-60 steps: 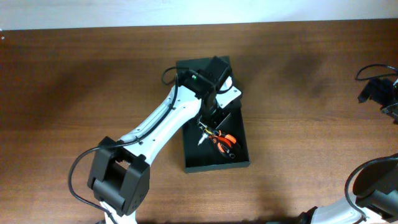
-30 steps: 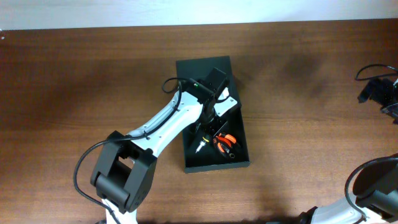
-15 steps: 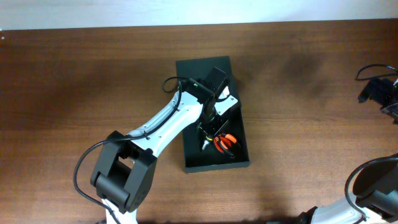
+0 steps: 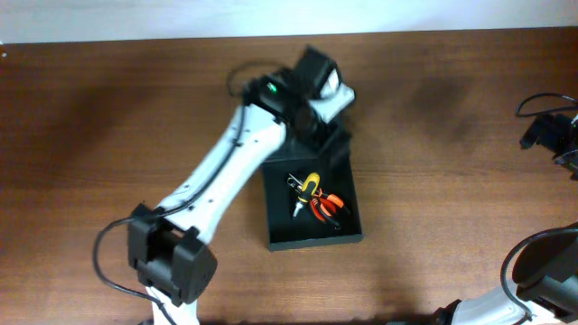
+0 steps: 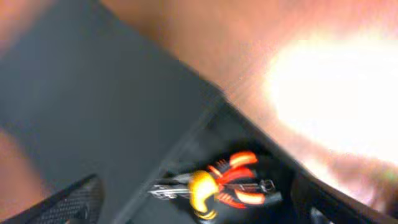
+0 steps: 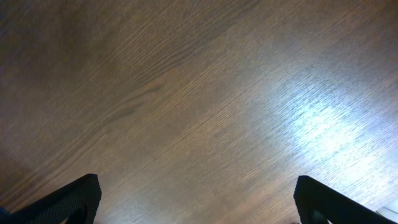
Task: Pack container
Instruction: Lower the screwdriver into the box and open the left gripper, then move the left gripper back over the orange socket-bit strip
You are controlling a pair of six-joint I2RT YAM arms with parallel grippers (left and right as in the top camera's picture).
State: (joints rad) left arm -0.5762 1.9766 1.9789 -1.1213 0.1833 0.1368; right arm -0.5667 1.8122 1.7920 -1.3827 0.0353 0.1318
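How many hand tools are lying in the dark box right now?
2. A yellow-handled tool lies mid-way along the box; orange-handled pliers lie right beside it. The arm covers the far end, so more may hide.

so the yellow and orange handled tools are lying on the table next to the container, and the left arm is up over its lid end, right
Not quite. The yellow-handled tool and the orange-handled pliers lie inside the container, within its walls, not on the table beside it. The overhead view shows this. The rest is right: the left arm reaches over the lid end.
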